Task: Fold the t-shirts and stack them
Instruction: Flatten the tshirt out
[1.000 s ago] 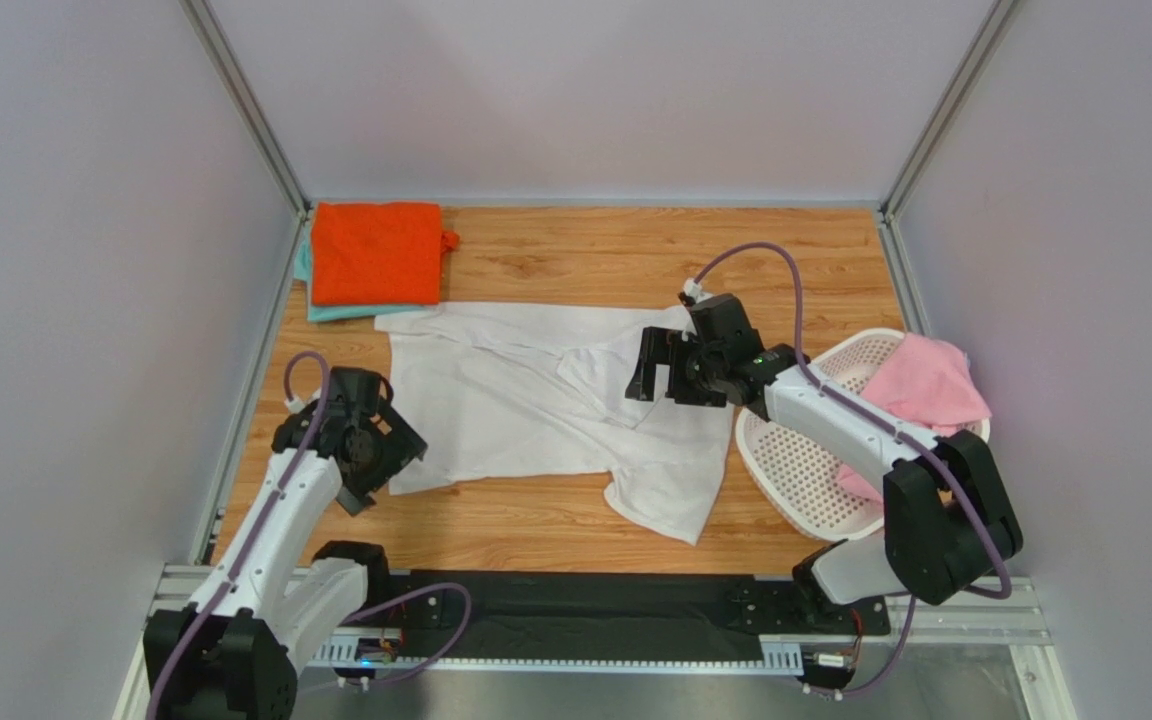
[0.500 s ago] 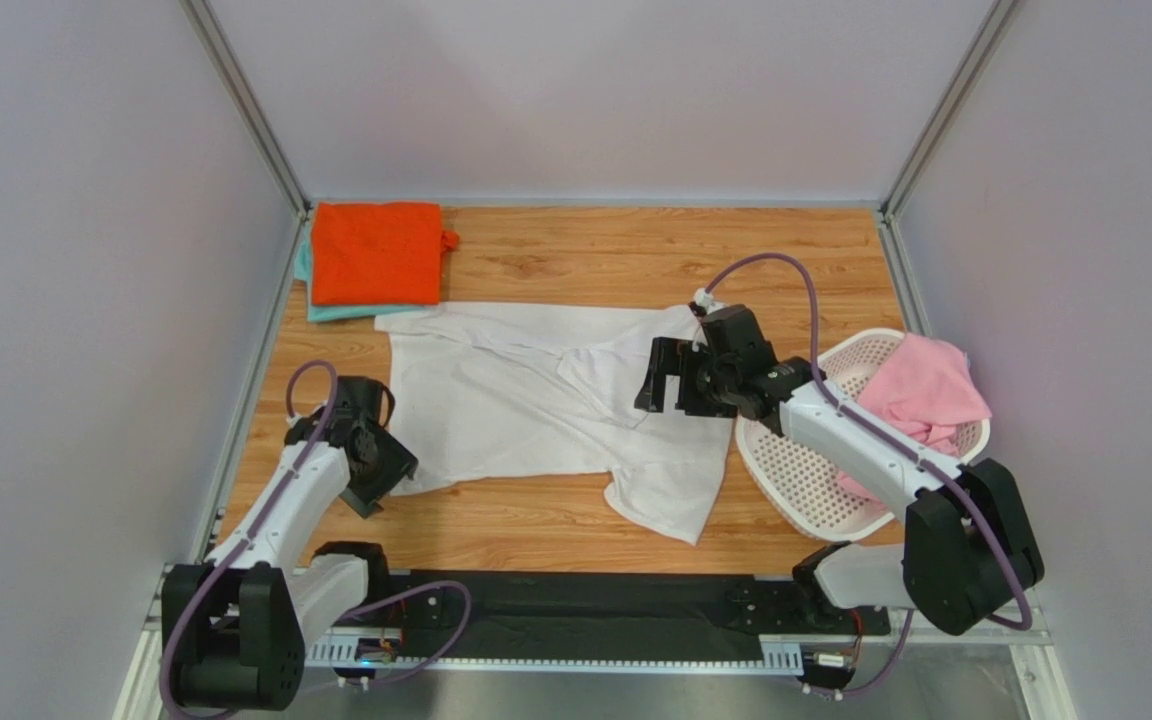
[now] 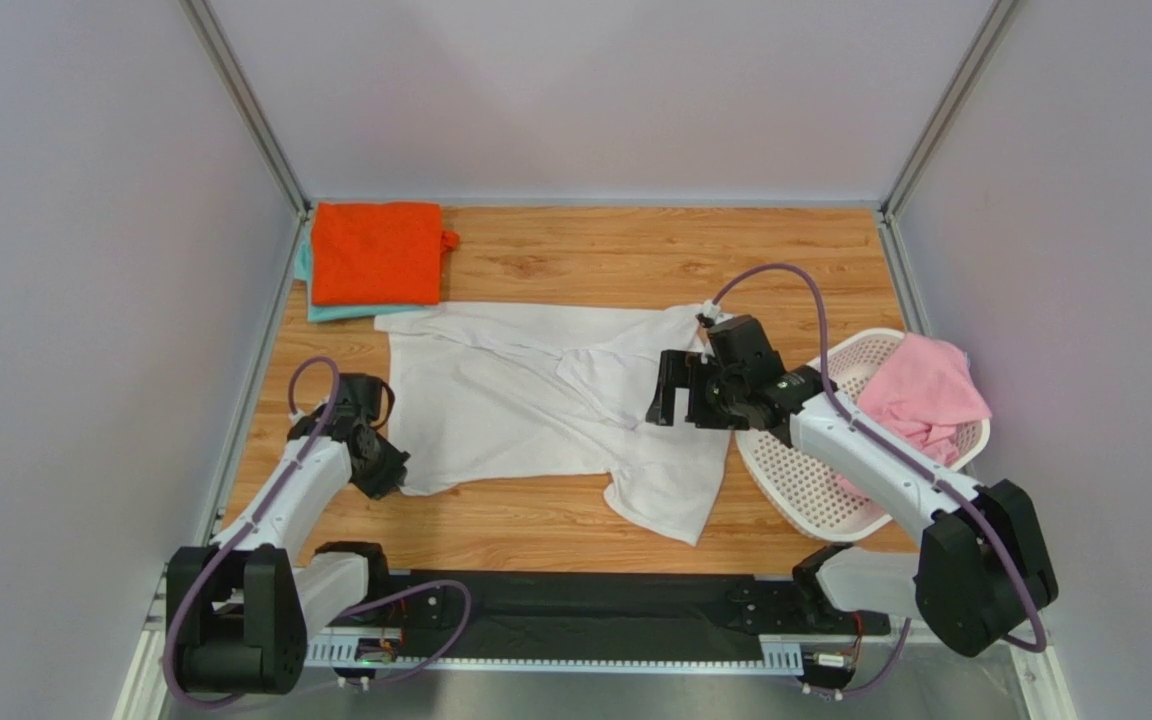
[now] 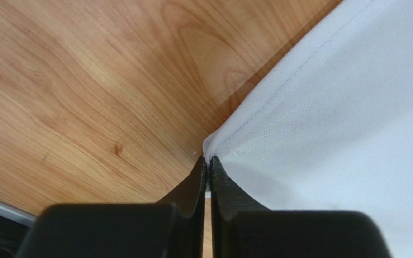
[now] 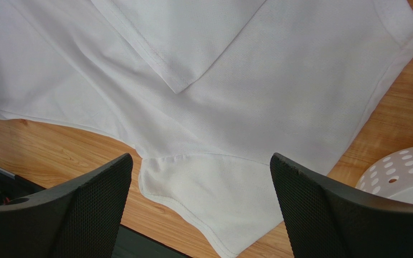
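A large white t-shirt (image 3: 537, 405) lies spread and rumpled across the middle of the wooden table. My left gripper (image 3: 376, 468) is at its near left corner, and in the left wrist view the jaws are pressed together with the hem corner (image 4: 210, 146) pinched between them, so my left gripper (image 4: 208, 161) is shut on the cloth. My right gripper (image 3: 675, 393) hovers open over the shirt's right side, above a sleeve (image 5: 214, 199) and apart from the cloth. A folded orange t-shirt (image 3: 375, 251) rests on a teal one (image 3: 330, 312) at the back left. A pink t-shirt (image 3: 920, 383) lies in the basket.
The white perforated laundry basket (image 3: 793, 480) stands at the right, close beside my right forearm. Metal frame rails run along the table's left and right edges. A black strip lines the near edge between the arm bases.
My left gripper came down to the white shirt's near left corner and shut on it. My right gripper slid slightly right and nearer, staying open.
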You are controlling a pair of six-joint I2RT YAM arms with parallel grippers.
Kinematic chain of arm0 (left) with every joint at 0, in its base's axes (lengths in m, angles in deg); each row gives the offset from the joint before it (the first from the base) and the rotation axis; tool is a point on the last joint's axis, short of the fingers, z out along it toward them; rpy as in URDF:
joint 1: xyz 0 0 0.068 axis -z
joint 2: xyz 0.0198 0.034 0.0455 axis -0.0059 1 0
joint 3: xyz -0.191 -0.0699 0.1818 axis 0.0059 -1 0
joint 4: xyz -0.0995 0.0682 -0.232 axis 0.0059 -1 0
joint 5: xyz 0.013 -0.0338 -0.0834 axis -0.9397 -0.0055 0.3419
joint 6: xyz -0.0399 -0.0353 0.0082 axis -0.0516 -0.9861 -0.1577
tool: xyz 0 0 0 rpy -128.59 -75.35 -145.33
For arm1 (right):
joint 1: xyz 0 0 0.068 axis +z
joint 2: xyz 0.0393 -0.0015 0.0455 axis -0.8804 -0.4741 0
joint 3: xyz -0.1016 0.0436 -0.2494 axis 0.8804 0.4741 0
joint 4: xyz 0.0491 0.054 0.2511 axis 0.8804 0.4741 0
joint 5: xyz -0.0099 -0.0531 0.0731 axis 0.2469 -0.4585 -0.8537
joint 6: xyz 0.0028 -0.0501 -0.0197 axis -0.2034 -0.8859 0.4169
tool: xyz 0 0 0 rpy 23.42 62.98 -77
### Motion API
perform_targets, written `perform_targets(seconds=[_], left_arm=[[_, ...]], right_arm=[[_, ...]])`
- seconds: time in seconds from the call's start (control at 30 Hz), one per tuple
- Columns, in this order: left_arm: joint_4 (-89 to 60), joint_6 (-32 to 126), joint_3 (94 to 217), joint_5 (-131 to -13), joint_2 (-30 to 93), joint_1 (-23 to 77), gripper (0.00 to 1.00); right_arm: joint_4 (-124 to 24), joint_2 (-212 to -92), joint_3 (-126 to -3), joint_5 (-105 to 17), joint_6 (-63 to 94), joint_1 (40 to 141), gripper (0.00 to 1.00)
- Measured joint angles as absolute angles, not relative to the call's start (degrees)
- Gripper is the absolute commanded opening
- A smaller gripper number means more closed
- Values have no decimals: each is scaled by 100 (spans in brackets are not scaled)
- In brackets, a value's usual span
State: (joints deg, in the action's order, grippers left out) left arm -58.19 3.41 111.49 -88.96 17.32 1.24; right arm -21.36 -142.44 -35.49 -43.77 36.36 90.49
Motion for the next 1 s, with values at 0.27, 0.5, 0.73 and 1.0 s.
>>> perform_targets(seconds=[0.27,0.5,0.73,1.0], left_arm=[[-5751,416,11142,-8791,1702,103,0],[-5878,457,11079,-8852,1287,103,0],[-5946,479,11077,-8857,1088,103,0],[-5955,505,11072,-8855,989,105,0]], right_arm=[[-1570,-14172,-3553,-4022,3492,10125,100],[-964,-14179,-3446,-3712,3791,11228,100],[-389,-14194,-2987,-3424,4386,11829,92],[-326,-14332,-2707,-3231,4637,11829,76]])
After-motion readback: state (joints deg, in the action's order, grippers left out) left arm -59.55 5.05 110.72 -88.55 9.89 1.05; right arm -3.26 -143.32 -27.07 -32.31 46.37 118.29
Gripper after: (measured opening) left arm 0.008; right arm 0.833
